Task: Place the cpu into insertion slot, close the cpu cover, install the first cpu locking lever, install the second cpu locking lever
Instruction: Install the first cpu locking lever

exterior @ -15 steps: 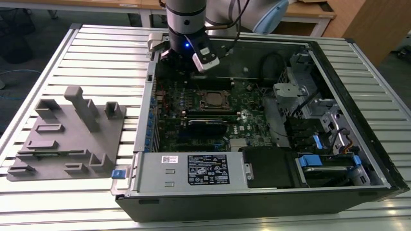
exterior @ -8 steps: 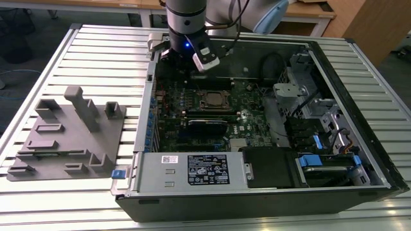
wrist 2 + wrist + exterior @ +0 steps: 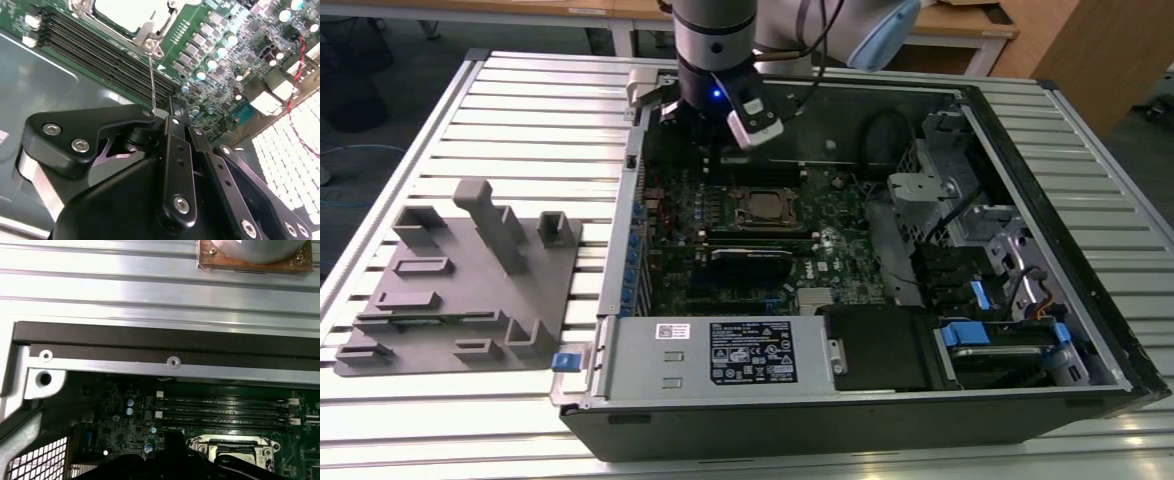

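Cpu [image 3: 131, 11]: one flat square, pale dull metal top, seated in slot [image 3: 735, 210] on green board [image 3: 680, 230]. Nearest, black matte jaws; fully shut. One thin wire lever [image 3: 151, 80] running from them to silver cover [image 3: 144, 34] framing cpu. Beyond, ribbed aluminium tabletop [image 3: 150, 290].

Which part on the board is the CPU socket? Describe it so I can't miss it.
Find the open computer case on the slatted table, then the green motherboard on its floor. The socket is the silver-rimmed square near the board's middle; its neighbours are long, narrow black slots.
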Motion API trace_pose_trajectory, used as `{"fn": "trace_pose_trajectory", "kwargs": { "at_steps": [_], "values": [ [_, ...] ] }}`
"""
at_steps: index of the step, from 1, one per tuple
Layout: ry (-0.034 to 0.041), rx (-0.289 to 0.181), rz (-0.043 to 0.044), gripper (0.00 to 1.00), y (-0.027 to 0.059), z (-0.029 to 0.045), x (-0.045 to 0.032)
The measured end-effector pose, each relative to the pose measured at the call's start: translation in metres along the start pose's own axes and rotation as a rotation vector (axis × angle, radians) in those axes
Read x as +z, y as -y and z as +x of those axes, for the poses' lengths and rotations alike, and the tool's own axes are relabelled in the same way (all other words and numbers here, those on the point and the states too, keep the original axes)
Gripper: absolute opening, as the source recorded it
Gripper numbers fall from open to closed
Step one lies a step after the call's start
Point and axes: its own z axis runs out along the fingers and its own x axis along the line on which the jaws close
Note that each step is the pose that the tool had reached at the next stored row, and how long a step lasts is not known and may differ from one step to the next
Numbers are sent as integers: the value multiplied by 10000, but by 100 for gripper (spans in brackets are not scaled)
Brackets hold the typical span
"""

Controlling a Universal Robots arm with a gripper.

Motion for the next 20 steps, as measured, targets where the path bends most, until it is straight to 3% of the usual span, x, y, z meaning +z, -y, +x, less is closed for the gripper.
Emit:
{"fn": "trace_pose_trajectory", "kwargs": {
  "at_steps": [10,18,20],
  "values": [
    [-12,2,1,10,9,-221,6],
    [-12,1,2,10,9,-246,7],
    [-11,10,63,10,11,-263,10]
  ]
}}
